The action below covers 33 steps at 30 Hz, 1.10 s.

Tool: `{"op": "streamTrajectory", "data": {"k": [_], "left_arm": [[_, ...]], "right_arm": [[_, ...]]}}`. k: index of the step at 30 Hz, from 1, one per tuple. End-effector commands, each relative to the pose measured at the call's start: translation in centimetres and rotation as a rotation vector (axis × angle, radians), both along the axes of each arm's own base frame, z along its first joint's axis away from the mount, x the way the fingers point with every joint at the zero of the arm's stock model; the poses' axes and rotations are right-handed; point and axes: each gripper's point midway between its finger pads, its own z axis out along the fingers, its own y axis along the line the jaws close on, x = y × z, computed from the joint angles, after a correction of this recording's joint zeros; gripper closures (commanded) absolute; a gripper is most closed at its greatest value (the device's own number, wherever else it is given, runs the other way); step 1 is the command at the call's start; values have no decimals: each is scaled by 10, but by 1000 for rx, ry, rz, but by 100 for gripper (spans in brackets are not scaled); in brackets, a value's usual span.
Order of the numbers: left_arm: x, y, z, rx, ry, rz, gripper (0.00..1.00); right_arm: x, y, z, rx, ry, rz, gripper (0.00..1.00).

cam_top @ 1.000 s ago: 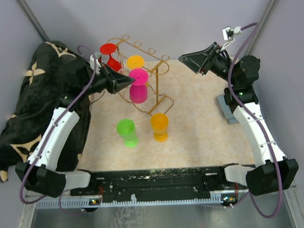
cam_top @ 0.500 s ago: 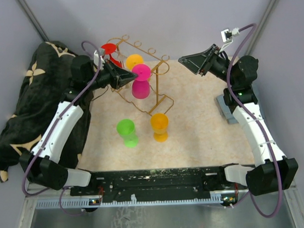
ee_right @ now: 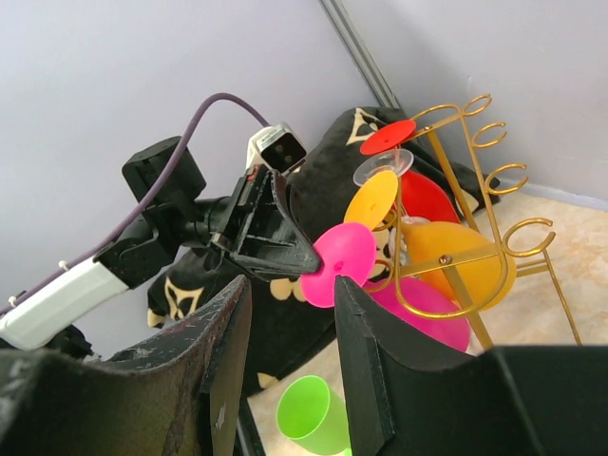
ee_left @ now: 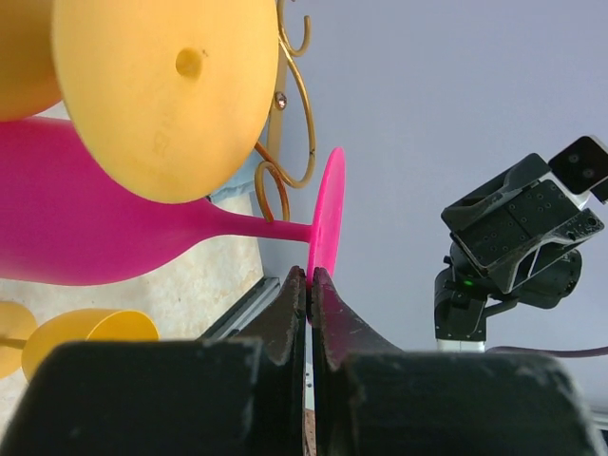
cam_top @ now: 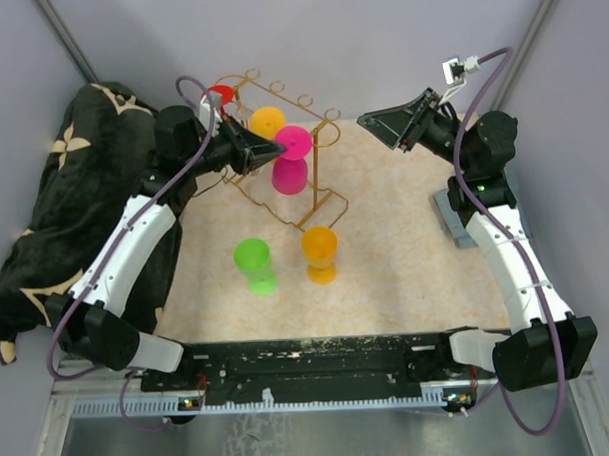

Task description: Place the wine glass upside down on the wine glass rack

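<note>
Pinching the foot rim of the pink wine glass (ee_left: 95, 228) with the left tool (ee_left: 310, 275), tips pressed together on the disc edge. Holding that glass upside down, foot up and bowl down, right against the front loops of the wine glass rack (cam_top: 311, 188). Stem seated in a loop or not: cannot tell.

Hovering the right tool (ee_right: 292, 285) high over the far right side of the desk (cam_top: 405, 244), fingers spread, gripping nothing, well apart from the rack.

Seeing a yellow glass (cam_top: 268, 121) hanging inverted on the rack just behind the pink one, and a red glass (cam_top: 218, 94) beyond it at the far-left end.

Seeing a green glass (cam_top: 254, 265) and an orange glass (cam_top: 319, 252) standing on the desk in front of the rack, near each other.

Seeing a black patterned cloth (cam_top: 74, 206) lying along the desk's left side.
</note>
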Motion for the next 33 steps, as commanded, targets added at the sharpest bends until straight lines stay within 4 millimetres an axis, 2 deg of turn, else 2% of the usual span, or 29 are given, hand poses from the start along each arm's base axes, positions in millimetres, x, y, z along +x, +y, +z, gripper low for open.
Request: {"op": "streamTrajectory", "data": {"k": [1,19,22,27,30,33], "left_arm": [[5,-6,16,-2,-78,2,100],[13,-19,-6,43,-54,3,100],[14,-19,-10,53,-49,4,97],[13,-20,-10,54,-49,2,86],[12,-20,-5,54,-68,2,71],[12,-19,-3,54,-77,6,62]], "right_arm": [[-6,-4,11,-1,-58,-13,59],[-8,-4,8,-3,-54,-14,59],[-9,-4,8,-3,-55,-14,59],[-9,-4,7,-3,-55,-14,59],[-9,-4,8,1,-54,-12,59],[-9,-4,7,3,-54,-11,59]]}}
